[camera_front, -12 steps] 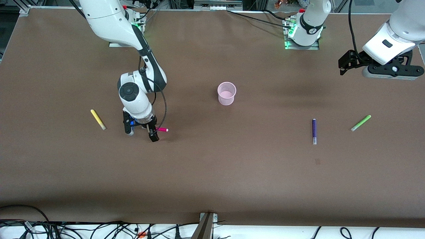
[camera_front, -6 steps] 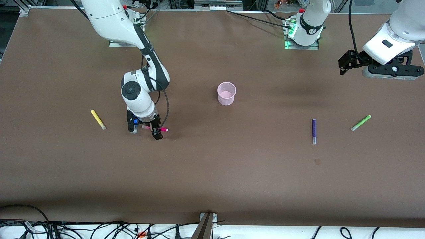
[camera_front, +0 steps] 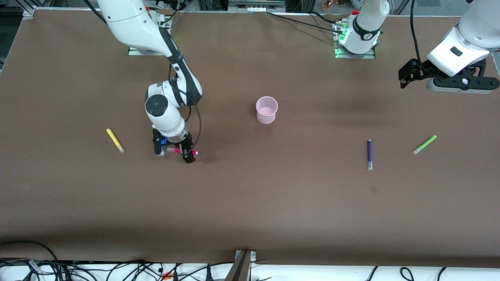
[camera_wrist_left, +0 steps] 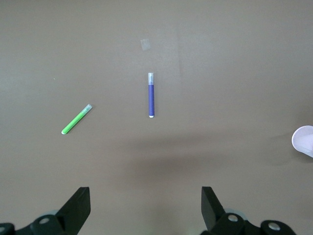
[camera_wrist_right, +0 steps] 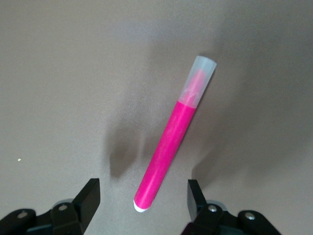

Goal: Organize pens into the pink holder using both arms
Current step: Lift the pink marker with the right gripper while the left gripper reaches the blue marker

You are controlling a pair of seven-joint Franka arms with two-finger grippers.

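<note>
Right claw (camera_front: pixel 174 150) apart round magenta pen (camera_wrist_right: pixel 172 138); left claw (camera_wrist_left: pixel 145 208) apart, waiting near table (camera_front: pixel 250 203) edge.

Four pens — yellow (camera_front: pixel 115 140), magenta (camera_front: pixel 182 150), purple (camera_front: pixel 369 154), green (camera_front: pixel 424 144) — one pink holder (camera_front: pixel 266 110), three arms.

Even, fairly bright overhead light fell on the brown surface (camera_front: pixel 250 195), which showed no glare. Soft shadows lay beside the magenta pen (camera_wrist_right: pixel 172 142). All three views were sharp, without visible edge distortion.
</note>
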